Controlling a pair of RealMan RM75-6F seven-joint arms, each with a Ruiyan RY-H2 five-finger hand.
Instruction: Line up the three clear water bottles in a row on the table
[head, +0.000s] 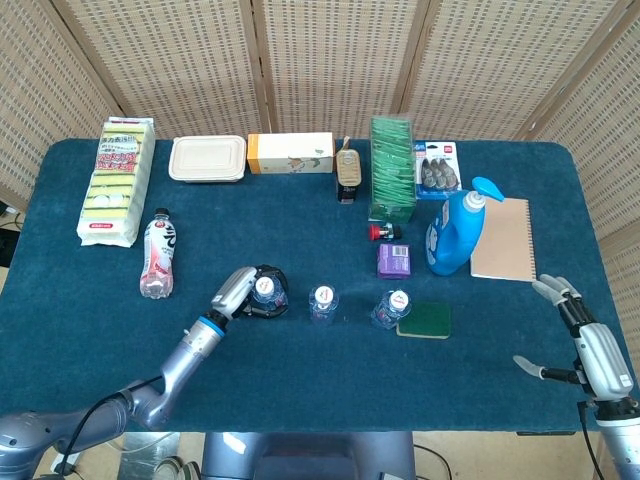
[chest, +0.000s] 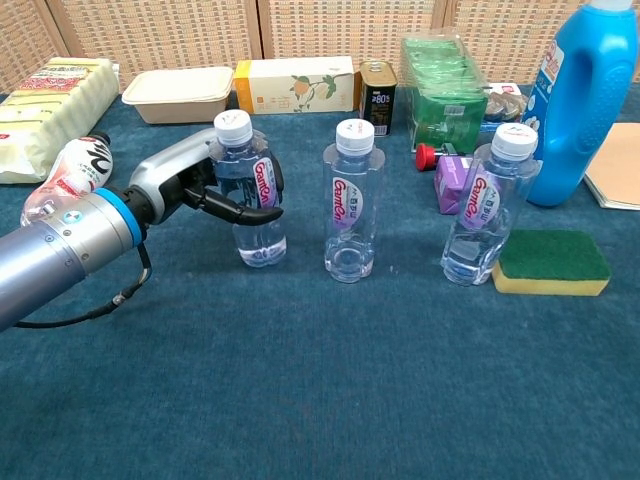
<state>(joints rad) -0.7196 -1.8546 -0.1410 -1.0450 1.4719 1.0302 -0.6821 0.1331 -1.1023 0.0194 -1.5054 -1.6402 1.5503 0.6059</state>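
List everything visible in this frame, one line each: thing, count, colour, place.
clear plastic water bottles: 3, clear, front row; left one held.
white-and-red drink bottle: 1, lying left.
yellow sponge multipack: 1, far left.
beige lidded container: 1, back.
orange-and-white carton: 1, back.
small tin can: 1, back centre.
green packet bundle: 1, back.
blue detergent bottle: 1, right.
purple small box: 1, centre-right.
green scouring sponge: 1, beside right bottle.
tan notebook: 1, right.
left robot hand: grips left bottle.
right robot hand: open, right edge.
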